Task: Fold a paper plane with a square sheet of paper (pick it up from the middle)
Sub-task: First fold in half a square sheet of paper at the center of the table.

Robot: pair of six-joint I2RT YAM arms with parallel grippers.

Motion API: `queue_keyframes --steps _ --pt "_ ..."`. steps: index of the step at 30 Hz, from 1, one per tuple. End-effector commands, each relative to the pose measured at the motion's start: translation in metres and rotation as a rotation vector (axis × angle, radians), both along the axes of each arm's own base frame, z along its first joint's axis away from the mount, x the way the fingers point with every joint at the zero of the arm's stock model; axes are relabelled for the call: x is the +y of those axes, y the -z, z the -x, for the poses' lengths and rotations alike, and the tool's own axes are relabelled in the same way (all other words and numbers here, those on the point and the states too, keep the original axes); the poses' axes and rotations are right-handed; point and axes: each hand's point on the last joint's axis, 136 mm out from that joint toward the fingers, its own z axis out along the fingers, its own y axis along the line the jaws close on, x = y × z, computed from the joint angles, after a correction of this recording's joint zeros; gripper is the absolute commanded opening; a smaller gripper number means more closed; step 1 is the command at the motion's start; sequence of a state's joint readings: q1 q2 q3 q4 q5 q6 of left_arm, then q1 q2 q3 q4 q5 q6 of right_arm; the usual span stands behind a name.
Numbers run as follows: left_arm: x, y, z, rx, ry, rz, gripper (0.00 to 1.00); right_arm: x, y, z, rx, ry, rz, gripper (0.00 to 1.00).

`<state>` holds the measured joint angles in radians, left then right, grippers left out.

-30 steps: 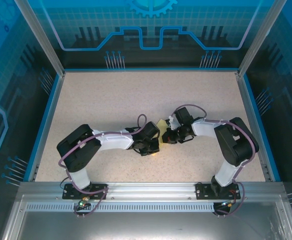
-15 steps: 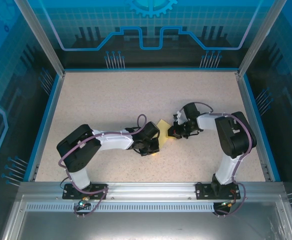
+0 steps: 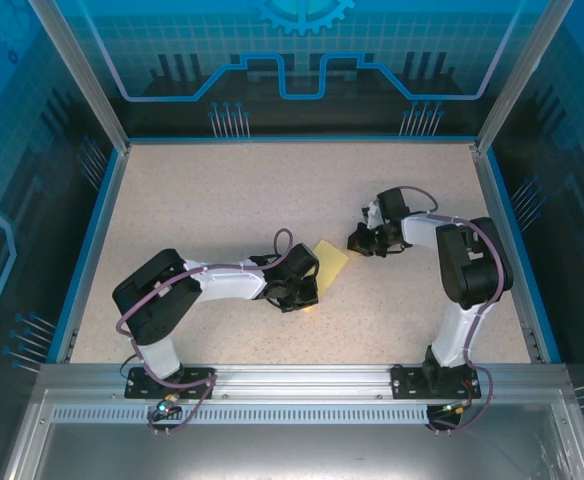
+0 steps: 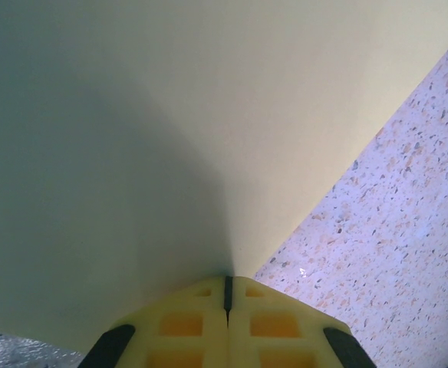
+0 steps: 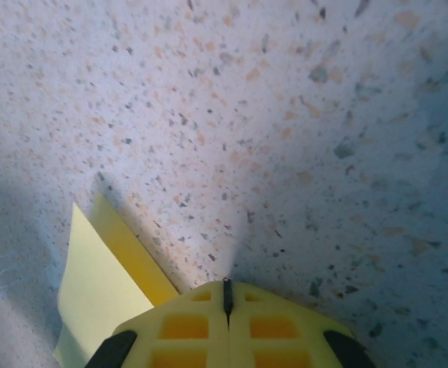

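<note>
**No Lettering in Sight at My Workstation**

Across my overhead and wrist views I can read no text, label, brand or number. The nearest thing to a sign is a pale blue gear emblem, cut off at the top edge of the blue back panel. Lighter blue line-art runs beneath it. I can make out no letters or figures on either.
</note>
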<state>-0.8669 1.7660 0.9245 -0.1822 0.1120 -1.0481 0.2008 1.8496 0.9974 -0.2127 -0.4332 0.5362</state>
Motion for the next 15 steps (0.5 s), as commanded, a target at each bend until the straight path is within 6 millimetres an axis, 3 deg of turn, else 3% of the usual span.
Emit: queue_keyframes --steps 1,4,10,15 --pt "0.044 0.035 0.035 0.133 -0.006 -0.189 0.0 0.003 -0.041 -0.004 -0.119 -0.009 -0.043 0.0" --pt "0.044 0.034 0.034 0.129 -0.007 -0.188 0.0 0.025 -0.044 0.018 -0.113 -0.098 -0.07 0.0" --pt "0.047 0.035 0.035 0.13 -0.011 -0.2 0.0 0.07 -0.016 0.071 -0.027 -0.269 -0.065 0.0" --pt "0.049 0.036 0.036 0.14 -0.021 -0.208 0.0 0.077 0.008 0.097 0.036 -0.307 -0.074 0.0"
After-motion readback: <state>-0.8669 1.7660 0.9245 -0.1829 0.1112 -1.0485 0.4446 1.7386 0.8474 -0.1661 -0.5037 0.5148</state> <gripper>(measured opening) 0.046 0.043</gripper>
